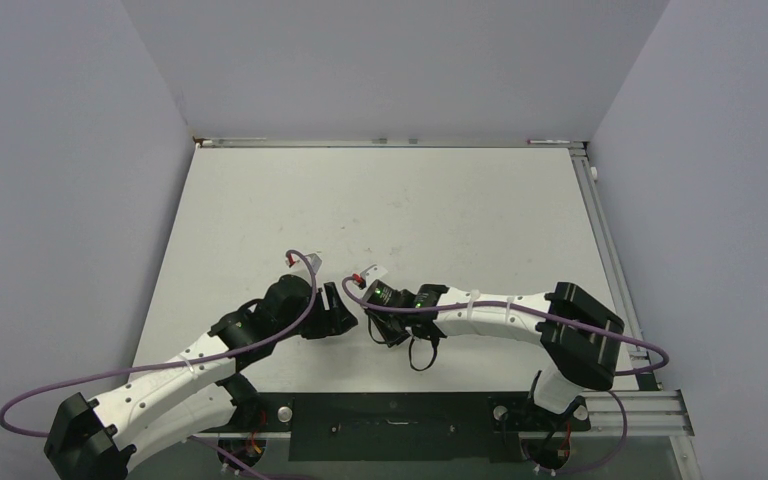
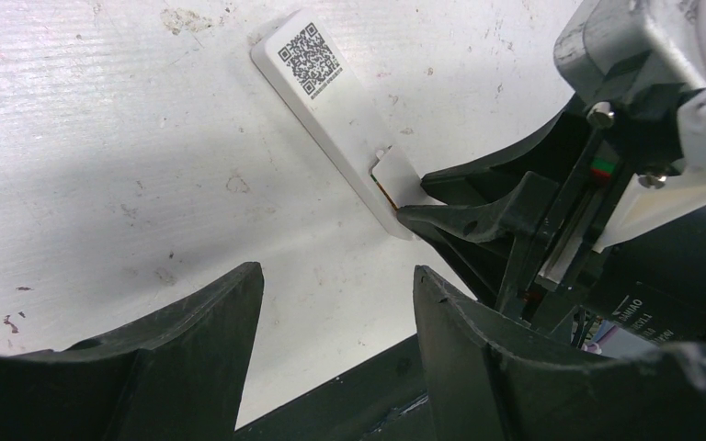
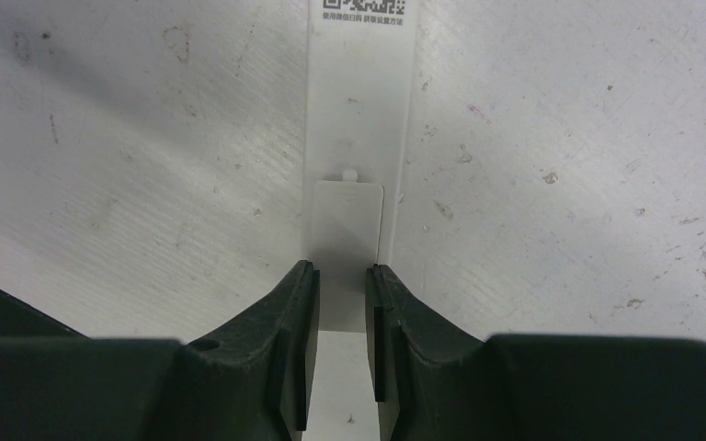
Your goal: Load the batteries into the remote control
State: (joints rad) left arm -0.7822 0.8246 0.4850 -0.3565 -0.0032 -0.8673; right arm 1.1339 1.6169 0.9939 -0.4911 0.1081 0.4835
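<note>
The remote control (image 2: 331, 110) lies face down on the white table, its QR label up. It also shows in the right wrist view as the remote control (image 3: 358, 110). At its near end is a small battery cover (image 3: 345, 220). A copper-coloured sliver (image 2: 388, 190) shows at the cover's edge. My right gripper (image 3: 342, 271) has its fingertips (image 2: 404, 216) on that end, the jaws a narrow gap apart with the cover between them. My left gripper (image 2: 340, 269) hovers open just in front of the remote, holding nothing. Apart from that sliver, whose nature I cannot tell, the batteries are out of view.
Both arms meet near the table's front middle (image 1: 355, 300). A black mounting plate (image 1: 390, 425) runs along the near edge, close under the left gripper. A metal rail (image 1: 610, 260) borders the table's right side, and grey walls enclose it.
</note>
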